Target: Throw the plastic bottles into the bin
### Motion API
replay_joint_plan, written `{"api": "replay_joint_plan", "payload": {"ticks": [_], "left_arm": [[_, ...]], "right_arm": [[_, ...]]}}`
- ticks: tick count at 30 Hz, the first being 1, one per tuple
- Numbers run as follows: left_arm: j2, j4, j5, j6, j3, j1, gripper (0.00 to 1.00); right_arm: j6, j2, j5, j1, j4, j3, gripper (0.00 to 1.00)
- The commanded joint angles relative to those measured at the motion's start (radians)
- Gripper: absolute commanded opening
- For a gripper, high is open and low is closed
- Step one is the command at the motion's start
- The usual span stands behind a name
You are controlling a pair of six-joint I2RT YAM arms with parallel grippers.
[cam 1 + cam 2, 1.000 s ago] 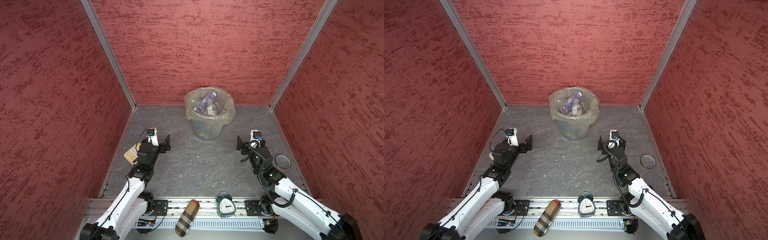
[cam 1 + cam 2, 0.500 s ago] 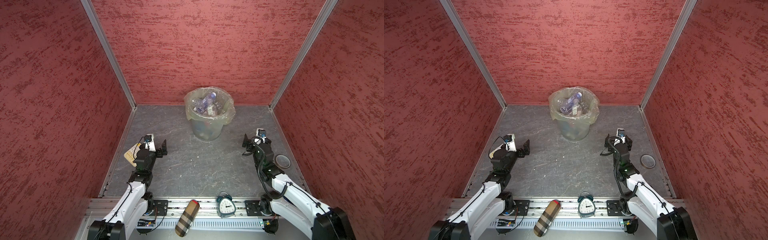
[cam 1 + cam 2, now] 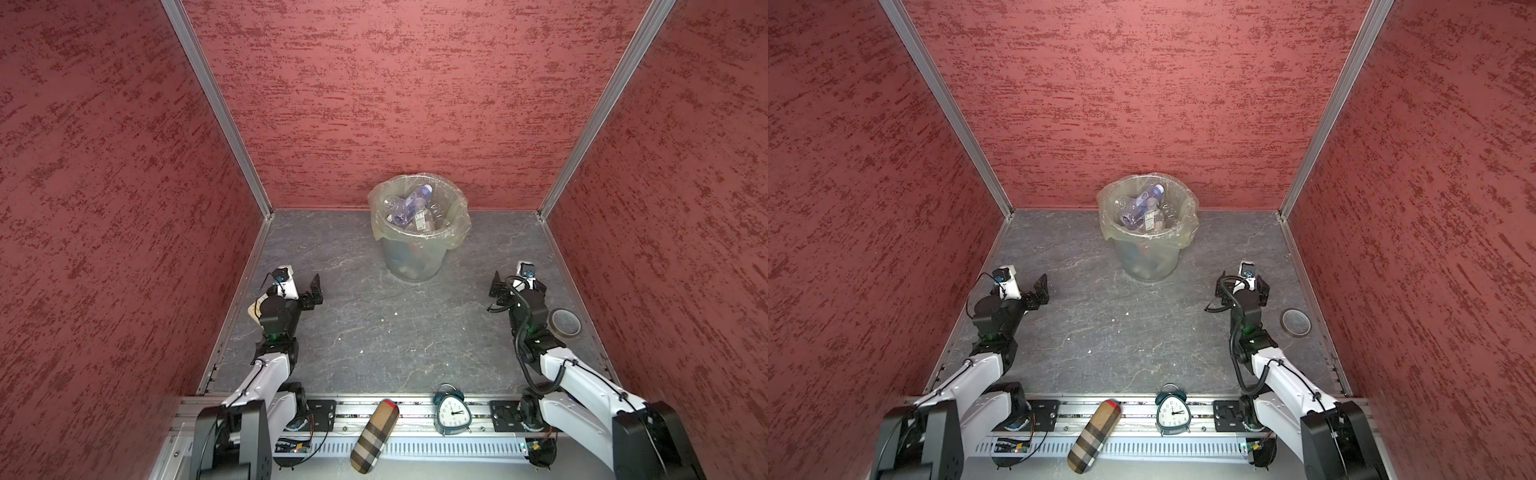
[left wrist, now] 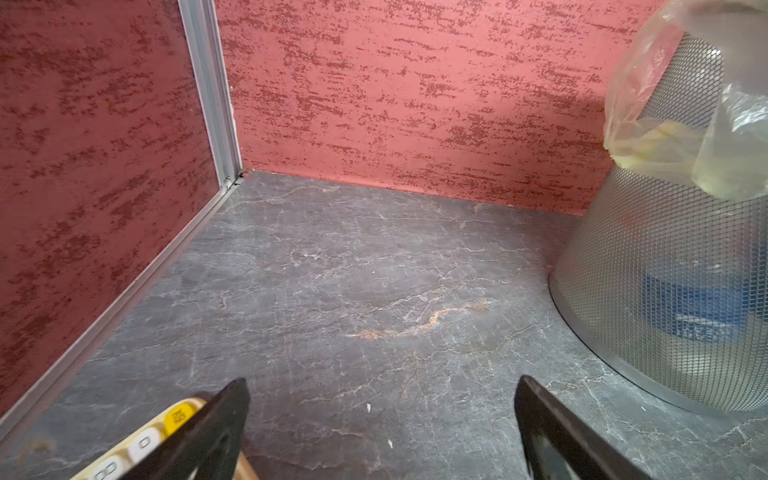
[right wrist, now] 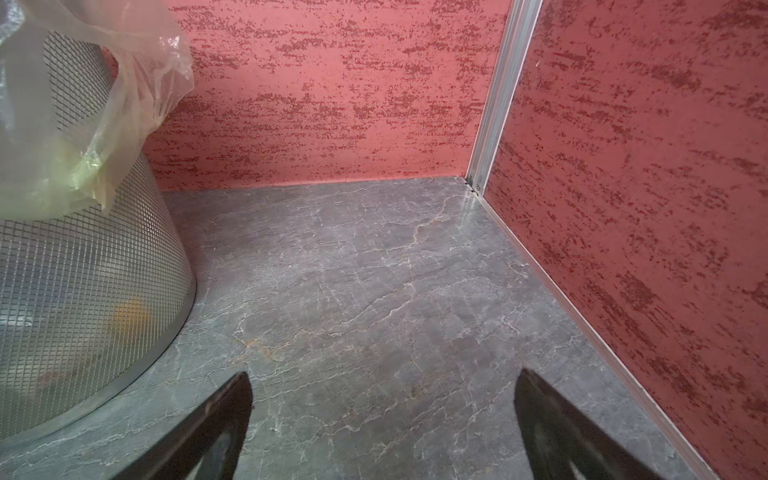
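Observation:
The bin (image 3: pixel 411 262) (image 3: pixel 1148 259), a round mesh bucket lined with a yellowish bag, stands at the back middle of the grey floor. Several plastic bottles (image 3: pixel 409 203) (image 3: pixel 1142 205) lie inside it; none shows on the floor. My left gripper (image 3: pixel 299 291) (image 3: pixel 1025 291) hovers low at the front left of the bin, open and empty. My right gripper (image 3: pixel 517 286) (image 3: pixel 1241 287) hovers at the front right, also open and empty. In the left wrist view the gripper (image 4: pixel 382 399) shows only bare floor between its fingers, the bin (image 4: pixel 665 270) off to one side. The right wrist view gives the same for its gripper (image 5: pixel 382 395) and the bin (image 5: pixel 83 270).
A cream calculator (image 3: pixel 254 309) (image 4: pixel 141 440) lies by the left wall under my left wrist. A round ring (image 3: pixel 564 322) sits near the right wall. A plaid case (image 3: pixel 374 436) and a green alarm clock (image 3: pixel 452 413) rest on the front rail. Red walls close three sides.
Both arms have drawn back toward the front and slightly outward, away from the bin. Both grippers stayed open and empty.

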Motion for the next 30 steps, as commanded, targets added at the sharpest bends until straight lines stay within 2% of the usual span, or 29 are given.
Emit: {"api": "replay_joint_plan", "payload": {"ticks": [1, 9, 15, 18, 20, 21, 22, 23, 30], "left_arm": [[0.121, 0.172, 0.078, -0.019, 0.026, 0.017, 0.99], [0.328, 0.334, 0.134, -0.027, 0.070, 0.022, 0.99], [0.416, 0.386, 0.167, -0.012, 0.086, 0.019, 1.00], [0.421, 0.343, 0.165, 0.014, 0.106, 0.003, 0.99], [0.488, 0.346, 0.196, 0.035, 0.148, -0.013, 0.99], [0.457, 0.209, 0.208, 0.073, 0.184, -0.024, 0.99], [0.467, 0.235, 0.149, 0.080, 0.183, -0.055, 0.99], [0.467, 0.253, 0.136, 0.079, 0.173, -0.059, 0.99], [0.460, 0.228, 0.135, 0.083, 0.181, -0.061, 0.99]], "right_arm": [[-0.003, 0.028, -0.034, -0.014, 0.101, -0.006, 0.98], [-0.011, 0.047, -0.096, -0.029, 0.123, 0.007, 0.98], [-0.023, 0.065, -0.134, -0.051, 0.144, 0.017, 0.98], [-0.030, 0.080, -0.163, -0.065, 0.151, 0.026, 0.98], [-0.038, 0.092, -0.178, -0.074, 0.150, 0.038, 0.98], [-0.041, 0.099, -0.185, -0.076, 0.157, 0.042, 0.98], [-0.046, 0.105, -0.187, -0.082, 0.162, 0.045, 0.98], [-0.047, 0.111, -0.196, -0.086, 0.168, 0.048, 0.98], [-0.062, 0.207, -0.255, -0.148, 0.283, 0.050, 0.98]]}}
